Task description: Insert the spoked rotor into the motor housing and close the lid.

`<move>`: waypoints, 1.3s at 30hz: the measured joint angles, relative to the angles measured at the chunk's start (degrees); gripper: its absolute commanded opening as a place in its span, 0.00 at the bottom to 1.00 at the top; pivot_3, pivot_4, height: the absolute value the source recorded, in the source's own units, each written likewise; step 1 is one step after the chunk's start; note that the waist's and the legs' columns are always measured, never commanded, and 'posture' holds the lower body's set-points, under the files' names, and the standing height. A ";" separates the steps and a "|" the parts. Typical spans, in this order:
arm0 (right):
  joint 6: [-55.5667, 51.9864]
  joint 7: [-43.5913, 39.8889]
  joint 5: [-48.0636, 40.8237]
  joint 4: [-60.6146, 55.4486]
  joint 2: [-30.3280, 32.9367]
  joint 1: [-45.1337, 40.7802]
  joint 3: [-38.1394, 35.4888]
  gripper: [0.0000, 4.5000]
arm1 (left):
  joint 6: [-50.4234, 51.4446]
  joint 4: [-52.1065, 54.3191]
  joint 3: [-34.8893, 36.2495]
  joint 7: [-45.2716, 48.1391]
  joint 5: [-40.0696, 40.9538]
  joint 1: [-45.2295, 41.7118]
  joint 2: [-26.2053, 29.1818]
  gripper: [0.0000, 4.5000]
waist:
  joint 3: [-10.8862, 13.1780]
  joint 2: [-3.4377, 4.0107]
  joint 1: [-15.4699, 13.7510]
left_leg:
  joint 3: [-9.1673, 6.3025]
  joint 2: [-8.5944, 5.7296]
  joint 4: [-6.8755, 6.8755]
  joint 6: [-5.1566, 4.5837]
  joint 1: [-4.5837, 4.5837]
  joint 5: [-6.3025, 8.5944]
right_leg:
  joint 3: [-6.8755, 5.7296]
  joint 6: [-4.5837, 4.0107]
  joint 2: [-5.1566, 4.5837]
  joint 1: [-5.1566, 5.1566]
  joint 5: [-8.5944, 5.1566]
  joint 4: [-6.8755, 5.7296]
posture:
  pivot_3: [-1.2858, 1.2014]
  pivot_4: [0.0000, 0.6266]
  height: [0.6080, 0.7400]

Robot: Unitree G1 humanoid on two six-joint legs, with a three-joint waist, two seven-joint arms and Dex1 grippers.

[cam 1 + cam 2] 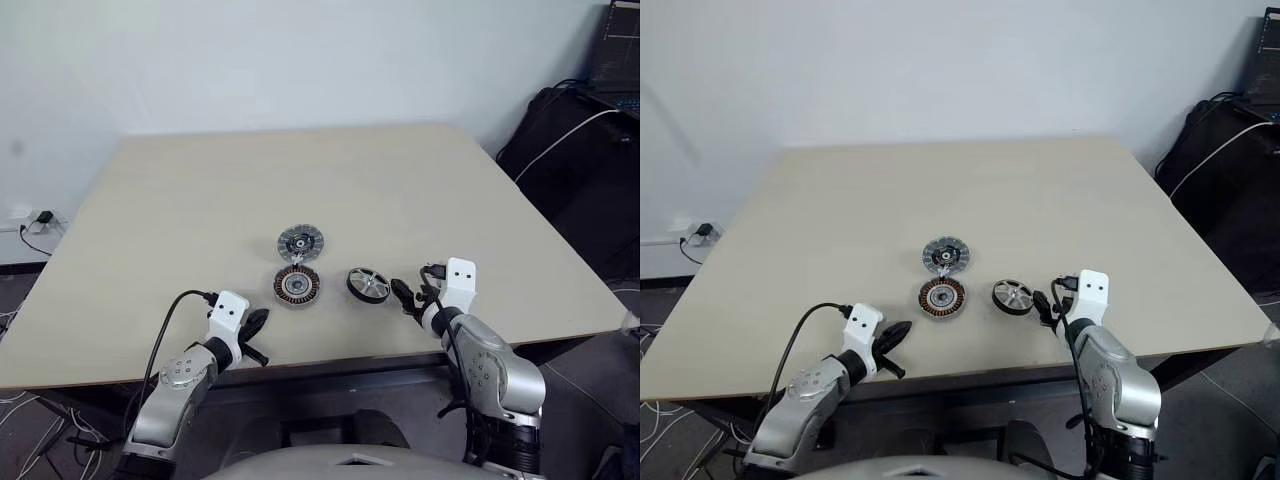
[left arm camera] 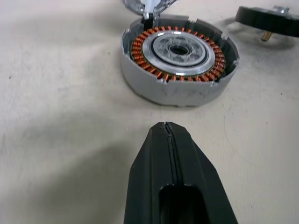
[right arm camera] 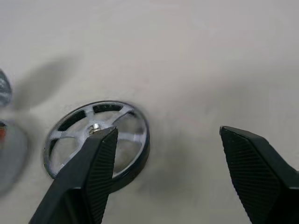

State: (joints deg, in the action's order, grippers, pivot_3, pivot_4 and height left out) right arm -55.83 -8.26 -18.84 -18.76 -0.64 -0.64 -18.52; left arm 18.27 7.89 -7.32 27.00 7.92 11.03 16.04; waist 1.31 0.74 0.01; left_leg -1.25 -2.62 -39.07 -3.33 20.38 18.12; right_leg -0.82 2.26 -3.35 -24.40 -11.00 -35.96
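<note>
Three parts: you have the spoked rotor (image 1: 368,284), the motor housing (image 1: 297,285) and the lid (image 1: 301,243) all lying on the surface (image 1: 200,200), none of them assembled.
Rotor location: it rests tilted on the surface just to the right of the housing, apart from it, with its hub pin pointing down in the left wrist view.
Housing location: it sits near the front middle of the surface, open side up; the copper windings and the pale centre bore are exposed and nothing occupies the bore.
Lid location: it lies directly behind the housing with its rim at the housing's rear edge; the left wrist view suggests a joint there, but you cannot confirm it.
Right tool (image 1: 405,294): fingers spread wide and holding nothing; it stands just beside the rotor on the right, and the right wrist view looks past one finger (image 3: 91,170) onto the rotor.
Left tool (image 2: 174,179): fingers pressed fully together, holding nothing; it points at the housing from the front left, near but apart.
Steps done: none, judged from how the parts lie.
Steps left: grasp the rotor, seat it in the housing, then bring the lid over and close it.
Current step, as judged: you are lining up the right tool to take the rotor.
</note>
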 measured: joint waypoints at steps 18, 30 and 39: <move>-15.94 18.41 -26.81 7.06 -6.58 -10.68 -21.32 0.80 | 0.11 -0.18 0.04 0.53 0.00 0.20 0.00 0.00 | 0.03 0.31 0.56 | 0.05 -0.06 -0.01 -0.14 0.14 0.01 | 0.03 -0.29 -0.02 -0.03 0.16 0.02 | 0.52 0.00 1.00; -12.08 21.03 -33.69 16.06 -6.58 -10.91 -20.42 0.80 | 0.43 -0.18 0.06 0.51 0.00 0.44 0.00 0.00 | 0.04 0.32 0.68 | 0.15 -0.04 -0.01 -0.19 0.12 -0.02 | 0.10 -0.12 0.12 -0.02 0.08 0.03 | 0.52 0.00 1.00; -6.71 21.49 -38.77 21.13 -6.59 -11.07 -20.10 0.80 | 0.44 -0.18 0.06 0.46 -0.01 0.28 -0.02 0.00 | 0.02 0.29 1.06 | 0.31 0.09 -0.04 -0.19 -0.01 -0.02 | 0.21 -0.03 0.19 0.08 0.00 0.03 | 0.52 0.00 1.00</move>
State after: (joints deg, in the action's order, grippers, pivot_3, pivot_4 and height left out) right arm -62.53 13.23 -57.62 2.36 -7.23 -11.71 -38.63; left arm 18.71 7.72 -7.26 27.46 7.91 11.32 16.02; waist 1.33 1.03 1.07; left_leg -0.94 -2.52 -39.11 -3.53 20.37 18.09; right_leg -0.61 2.23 -3.16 -24.31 -11.00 -35.93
